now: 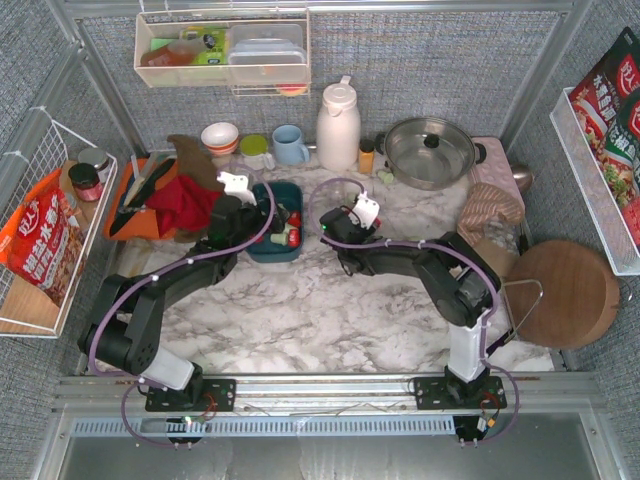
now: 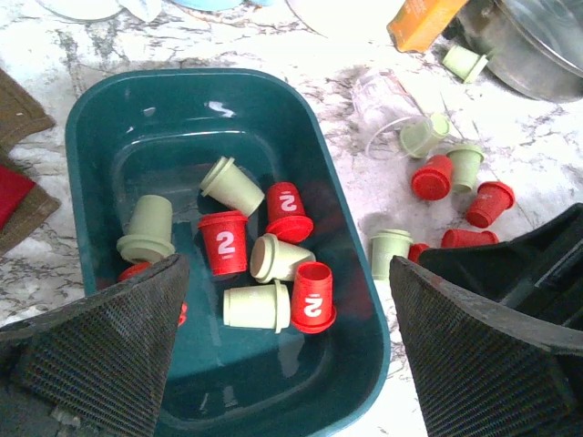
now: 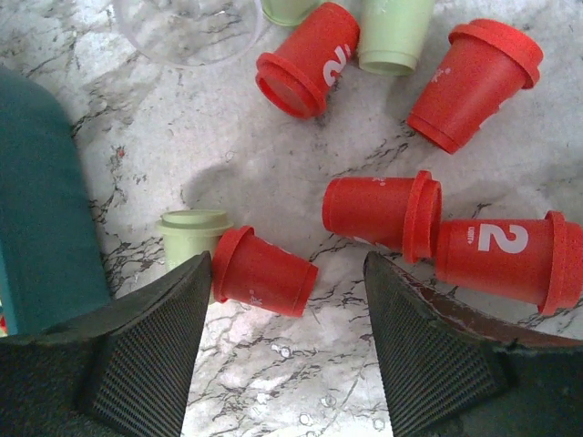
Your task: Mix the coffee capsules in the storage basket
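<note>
The left jaws are spread apart and empty over the blue basket (image 2: 91,182), which holds some pods (image 2: 224,241), and the right jaws are spread and empty over loose pods (image 3: 492,246) on the bench (image 3: 273,382), where the red pod (image 3: 264,273) lying down, maybe touching a green pod (image 3: 187,232), could roll away if bumped.

A white counter (image 1: 300,320) veined in grey marble filled the middle of the top view. Grey woven wall panels (image 1: 430,80) set in pale metal framing closed it in along the top and both sides. A wall shelf (image 1: 222,75) hung at upper left, a white wire basket (image 1: 60,132) at the left edge and a white rack (image 1: 585,190) at the right edge. A metal rail (image 1: 320,388) crossed the bottom. The light was even and the shadows soft.
</note>
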You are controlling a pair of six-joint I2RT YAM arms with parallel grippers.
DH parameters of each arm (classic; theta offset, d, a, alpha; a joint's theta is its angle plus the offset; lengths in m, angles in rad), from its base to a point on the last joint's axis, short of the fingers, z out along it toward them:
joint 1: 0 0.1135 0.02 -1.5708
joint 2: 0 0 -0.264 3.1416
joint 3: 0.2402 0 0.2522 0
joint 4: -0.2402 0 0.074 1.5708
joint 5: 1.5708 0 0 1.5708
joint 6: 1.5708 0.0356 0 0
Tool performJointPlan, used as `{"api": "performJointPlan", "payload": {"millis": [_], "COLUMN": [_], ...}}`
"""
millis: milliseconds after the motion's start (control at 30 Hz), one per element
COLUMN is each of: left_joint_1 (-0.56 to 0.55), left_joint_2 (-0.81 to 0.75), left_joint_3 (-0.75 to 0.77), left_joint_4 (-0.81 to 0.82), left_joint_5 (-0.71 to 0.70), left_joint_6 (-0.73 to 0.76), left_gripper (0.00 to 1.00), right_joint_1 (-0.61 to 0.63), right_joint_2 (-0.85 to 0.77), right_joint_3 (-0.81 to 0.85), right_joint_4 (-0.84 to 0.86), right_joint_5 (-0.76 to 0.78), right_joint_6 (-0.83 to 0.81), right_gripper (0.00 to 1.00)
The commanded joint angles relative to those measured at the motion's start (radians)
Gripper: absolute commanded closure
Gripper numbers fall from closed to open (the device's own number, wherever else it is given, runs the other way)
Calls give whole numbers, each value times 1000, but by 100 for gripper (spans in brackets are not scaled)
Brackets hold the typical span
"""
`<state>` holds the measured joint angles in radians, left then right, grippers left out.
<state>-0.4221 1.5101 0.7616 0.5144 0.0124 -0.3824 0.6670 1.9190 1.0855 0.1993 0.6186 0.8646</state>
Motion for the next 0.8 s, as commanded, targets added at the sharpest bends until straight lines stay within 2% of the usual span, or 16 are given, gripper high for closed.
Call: {"api": "performJointPlan", "payload": {"millis": [0, 367, 433, 533, 767], "left_joint_1": [1, 2, 2, 1, 2], "left_joint_2": [-6, -10, -9, -8, -12], "left_joint_3": [-3, -17, -19, -18, -16], "left_joint_4": [34, 36, 36, 37, 36], "left_joint_5": [24, 26, 27, 28, 42], "left_joint_6": [-4, -4, -4, -4, -4], "left_gripper": [1, 1, 1, 1, 1], "right_joint_1": [1, -1, 0, 0, -3], "right_joint_2": [13, 83, 84, 78, 38], "right_joint_3": [19, 75, 69, 61, 34], "right_joint_4": [-53, -77, -70, -64, -59], "right_joint_5": [27, -20, -19, -10, -20], "right_joint_6": [50, 47, 39, 12, -28], "right_gripper": [29, 30, 36, 50, 57]}}
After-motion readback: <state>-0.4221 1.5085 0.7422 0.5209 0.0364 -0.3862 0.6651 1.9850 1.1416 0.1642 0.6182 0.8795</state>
